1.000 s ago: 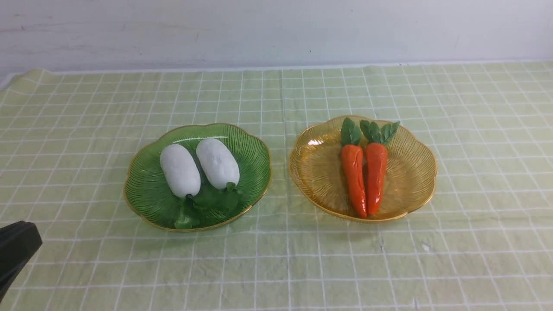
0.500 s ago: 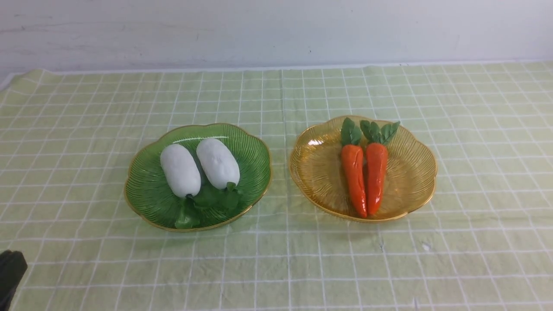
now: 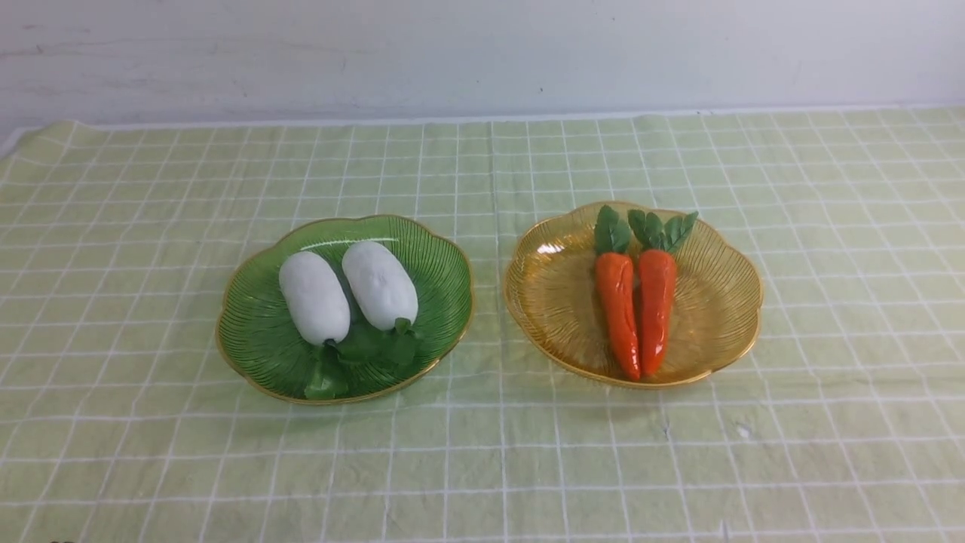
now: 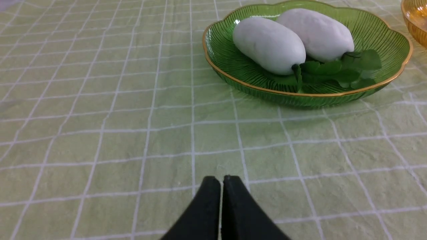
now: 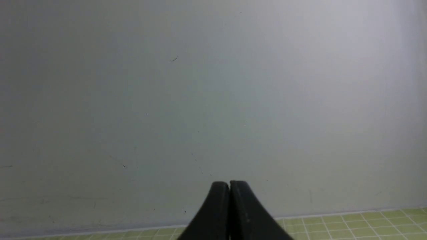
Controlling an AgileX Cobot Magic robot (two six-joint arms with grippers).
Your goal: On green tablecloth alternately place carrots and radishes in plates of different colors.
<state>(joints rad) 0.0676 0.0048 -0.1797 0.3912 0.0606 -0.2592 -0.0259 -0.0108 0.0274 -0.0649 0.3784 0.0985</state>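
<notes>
Gone from the front view's seven-o'clock corner is the dark left arm. Left hand [image 4: 222, 180] hangs low over the green tablecloth [image 3: 482, 452], fingers pressed together, empty; right hand [image 5: 229, 185] likewise, facing the wall. Both radishes [image 3: 347, 294] lie in the green plate [image 3: 249, 347], nine o'clock; both carrots [image 3: 637, 309] in the amber plate [image 3: 724, 332], three o'clock. Sorting looks finished; nothing remains but resting.

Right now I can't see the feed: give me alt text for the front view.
Two white radishes lie side by side in the green plate on the left; two carrots lie in the amber plate on the right, both on the green tablecloth. No gripper is in this view.
</notes>
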